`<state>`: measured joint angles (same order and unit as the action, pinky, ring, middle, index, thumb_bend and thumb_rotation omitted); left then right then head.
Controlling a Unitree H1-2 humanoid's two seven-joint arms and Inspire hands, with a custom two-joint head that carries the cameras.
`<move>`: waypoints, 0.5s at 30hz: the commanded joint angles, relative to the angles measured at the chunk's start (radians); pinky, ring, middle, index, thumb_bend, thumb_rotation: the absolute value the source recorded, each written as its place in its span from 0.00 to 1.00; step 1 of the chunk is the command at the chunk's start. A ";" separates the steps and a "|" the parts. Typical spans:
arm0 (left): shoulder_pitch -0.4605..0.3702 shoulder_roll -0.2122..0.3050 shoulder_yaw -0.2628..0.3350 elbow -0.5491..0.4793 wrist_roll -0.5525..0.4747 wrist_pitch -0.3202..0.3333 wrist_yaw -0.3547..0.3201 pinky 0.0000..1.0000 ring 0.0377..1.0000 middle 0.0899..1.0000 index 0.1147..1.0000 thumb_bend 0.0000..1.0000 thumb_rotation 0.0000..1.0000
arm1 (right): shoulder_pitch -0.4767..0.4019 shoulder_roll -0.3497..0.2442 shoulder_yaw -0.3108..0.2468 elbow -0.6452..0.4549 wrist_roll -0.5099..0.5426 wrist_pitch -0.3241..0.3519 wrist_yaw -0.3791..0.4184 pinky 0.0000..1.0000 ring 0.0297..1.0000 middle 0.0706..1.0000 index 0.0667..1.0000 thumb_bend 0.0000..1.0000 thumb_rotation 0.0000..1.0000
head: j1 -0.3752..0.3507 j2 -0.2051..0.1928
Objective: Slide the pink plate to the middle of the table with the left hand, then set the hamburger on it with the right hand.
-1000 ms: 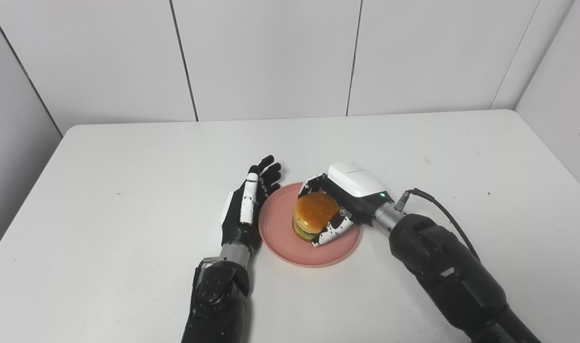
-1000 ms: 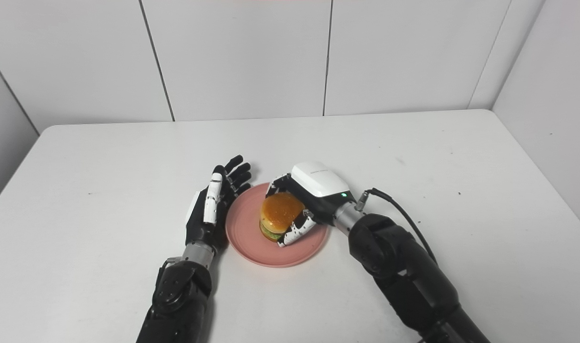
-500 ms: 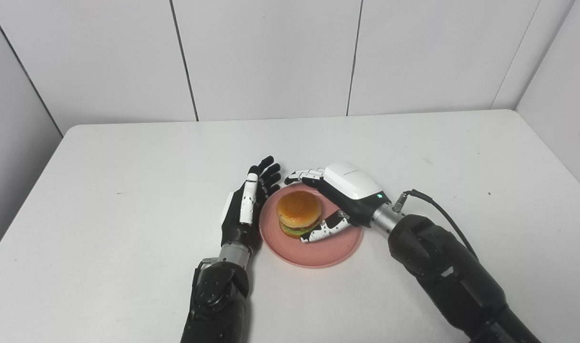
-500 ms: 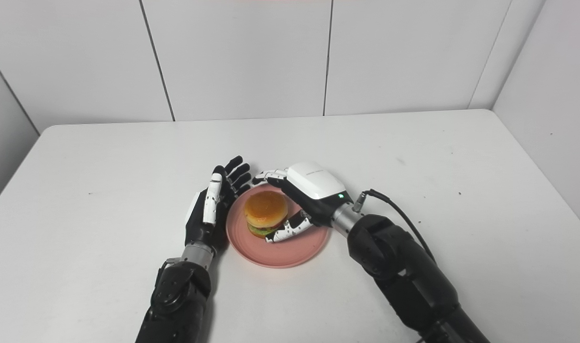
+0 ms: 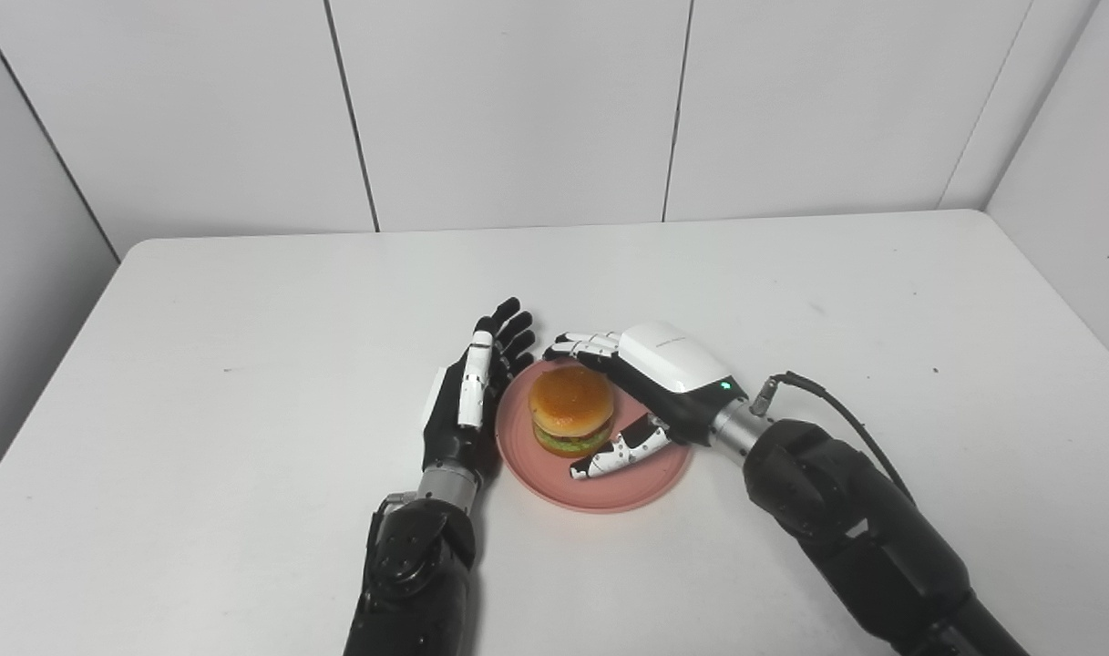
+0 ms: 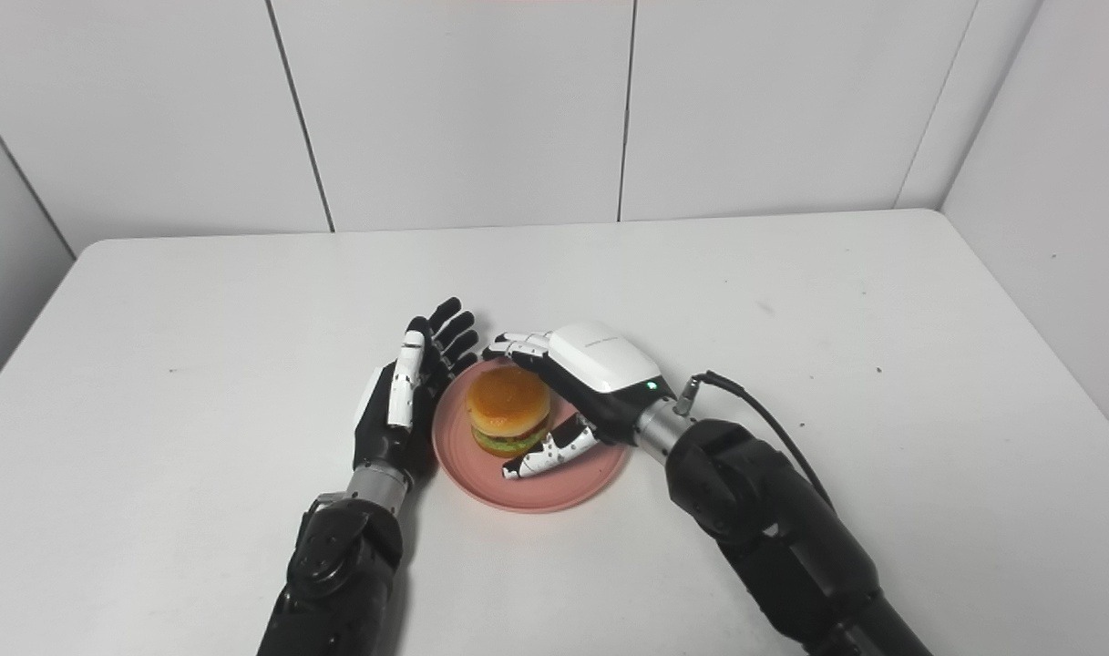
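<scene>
The pink plate [image 5: 622,483] lies near the middle of the white table [image 5: 244,319]. The hamburger [image 5: 570,410] stands upright on the plate's left half. My right hand [image 5: 650,387] is open just right of the hamburger, its fingers [image 5: 580,344] spread behind it and its thumb [image 5: 613,454] in front, with a gap to the bun. My left hand [image 5: 467,392] is open, held flat on edge against the plate's left rim. In the right eye view the hamburger [image 6: 507,410], plate [image 6: 554,483], right hand [image 6: 590,378] and left hand [image 6: 399,396] stand the same.
A black cable [image 5: 846,424] loops from my right wrist over the table. White walls stand close behind the table and at its right side.
My right hand has opened and let go of the hamburger, which now stands on the plate a little further left. The hand has drawn back slightly toward me. The left hand has not moved.
</scene>
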<state>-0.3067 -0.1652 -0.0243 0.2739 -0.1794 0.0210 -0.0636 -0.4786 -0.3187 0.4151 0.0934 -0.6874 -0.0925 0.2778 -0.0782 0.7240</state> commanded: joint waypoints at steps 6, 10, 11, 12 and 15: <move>-0.007 -0.013 0.001 -0.011 -0.004 -0.009 0.000 0.90 0.90 0.87 0.82 0.38 1.00 | -0.022 -0.007 -0.033 -0.018 0.052 -0.067 -0.036 0.81 0.89 0.90 0.85 0.66 0.45 | 0.000 0.000; -0.008 -0.012 0.004 -0.011 0.006 -0.008 0.009 0.89 0.88 0.84 0.80 0.39 1.00 | 0.012 0.026 -0.098 -0.005 0.128 -0.101 -0.110 0.78 0.87 0.92 0.91 0.68 0.59 | -0.001 0.001; -0.009 -0.012 0.006 -0.011 0.005 -0.008 0.010 0.89 0.88 0.84 0.80 0.39 1.00 | 0.021 0.039 -0.118 -0.003 0.151 -0.108 -0.132 0.77 0.87 0.92 0.91 0.68 0.62 | -0.001 -0.001; -0.010 -0.013 0.008 -0.011 0.006 -0.009 0.012 0.89 0.88 0.84 0.80 0.40 1.00 | 0.030 0.054 -0.139 -0.006 0.174 -0.107 -0.147 0.77 0.88 0.93 0.92 0.68 0.64 | -0.001 -0.001; -0.011 -0.010 0.006 -0.010 0.014 -0.023 0.013 0.90 0.89 0.85 0.81 0.40 1.00 | 0.055 0.089 -0.187 -0.034 0.226 -0.091 -0.172 0.81 0.93 0.96 0.96 0.66 0.68 | -0.001 -0.002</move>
<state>-0.3047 -0.1662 -0.0194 0.2722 -0.1714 0.0173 -0.0543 -0.4007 -0.2434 0.2457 0.1016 -0.4943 -0.1607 0.1374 -0.0798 0.7210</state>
